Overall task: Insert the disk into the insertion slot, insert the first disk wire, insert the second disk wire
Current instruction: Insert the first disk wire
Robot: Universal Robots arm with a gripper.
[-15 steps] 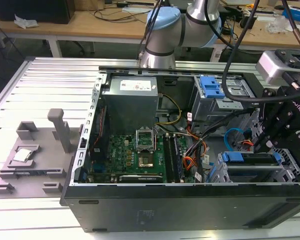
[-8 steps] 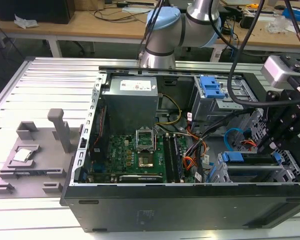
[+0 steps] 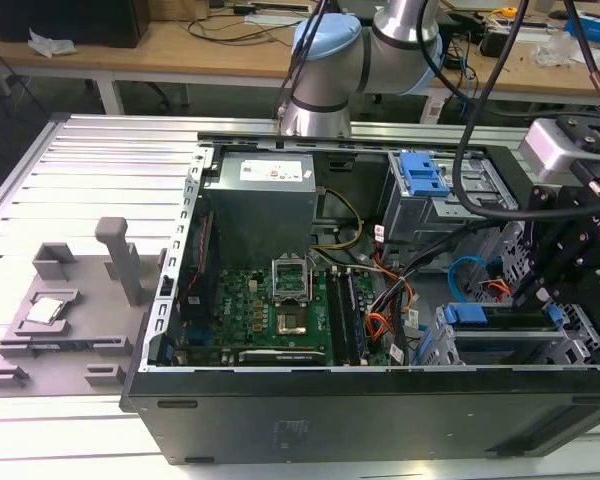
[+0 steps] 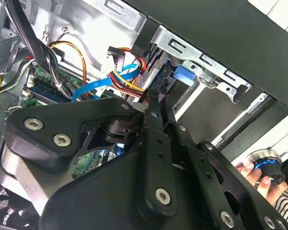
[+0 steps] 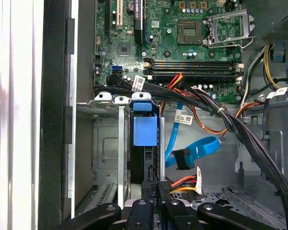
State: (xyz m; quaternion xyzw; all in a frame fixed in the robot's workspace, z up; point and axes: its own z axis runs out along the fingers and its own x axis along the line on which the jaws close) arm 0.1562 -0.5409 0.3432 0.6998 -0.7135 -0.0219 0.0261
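- disk (image 5: 145,130) sits in insertion slot (image 5: 108,143)
- gripper (image 5: 157,190) jaws pinch first disk wire (image 5: 182,182) plug, just beside disk
- second disk wire (image 5: 201,146) loose, unplugged, nr gripper

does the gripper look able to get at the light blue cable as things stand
Probably yes: the light-blue cable loops in the open beside the disk, near the gripper; only the orange and red wires crowd it.
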